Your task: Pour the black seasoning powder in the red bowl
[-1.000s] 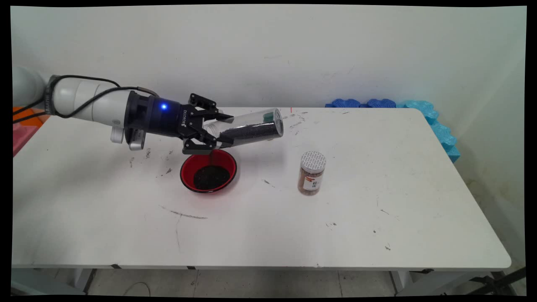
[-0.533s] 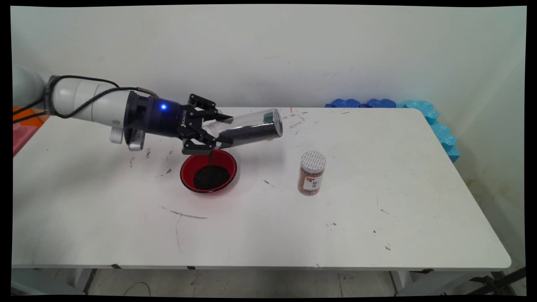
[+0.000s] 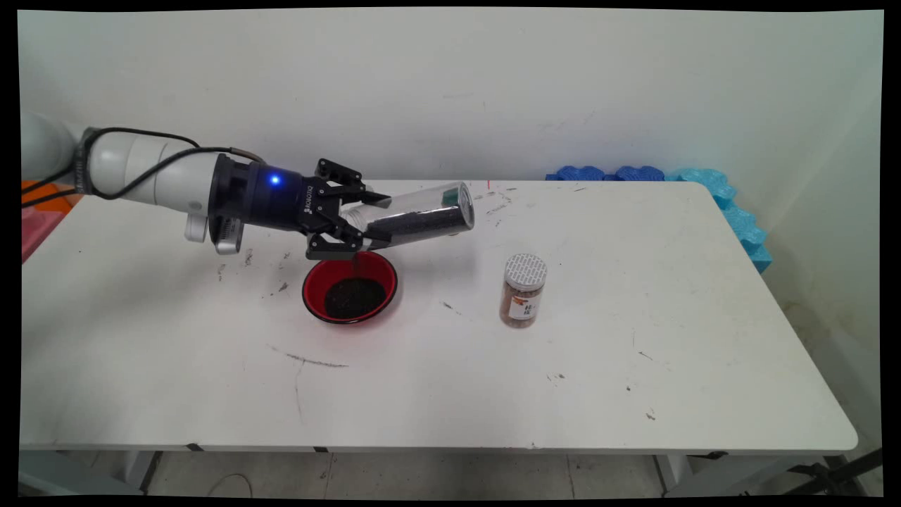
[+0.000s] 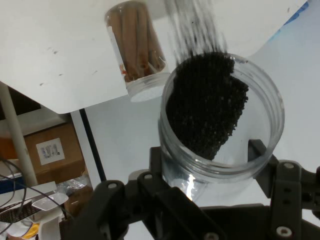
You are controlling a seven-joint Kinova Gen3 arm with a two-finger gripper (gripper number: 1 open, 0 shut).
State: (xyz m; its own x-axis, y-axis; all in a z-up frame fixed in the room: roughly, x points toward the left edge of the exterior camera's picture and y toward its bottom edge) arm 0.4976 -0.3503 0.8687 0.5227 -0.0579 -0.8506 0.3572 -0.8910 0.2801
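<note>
- Gripper [image 3: 360,224] state first: the black two-finger gripper is clamped on the mouth end of a clear plastic jar half full of fine black grains [image 3: 415,215], one finger above and one below its neck.
- Held above the white table [image 3: 633,380], the jar lies nearly on its side, long axis running from the gripper out to the picture's right and slightly upward, so the closed base sits higher than the open mouth (the mouth is the end nearest the wrist).
- Directly under that mouth stands a round red bowl [image 3: 350,286], holding a dark heap of the same grains; a thin dark stream [image 3: 354,264] joins mouth and bowl.
- In the hand view the jar [image 4: 220,120] fills the centre, grains banked against one wall and streaking past its rim, the gripper [image 4: 210,200] linkage below it.
- Well to the right of the bowl, apart from it, stands a small clear jar with a white patterned lid and brown sticks inside [image 3: 524,290], upright; it shows beyond the held jar in the hand view [image 4: 135,45].
- Blue foam pieces [image 3: 662,174] line the table's far right edge.
</note>
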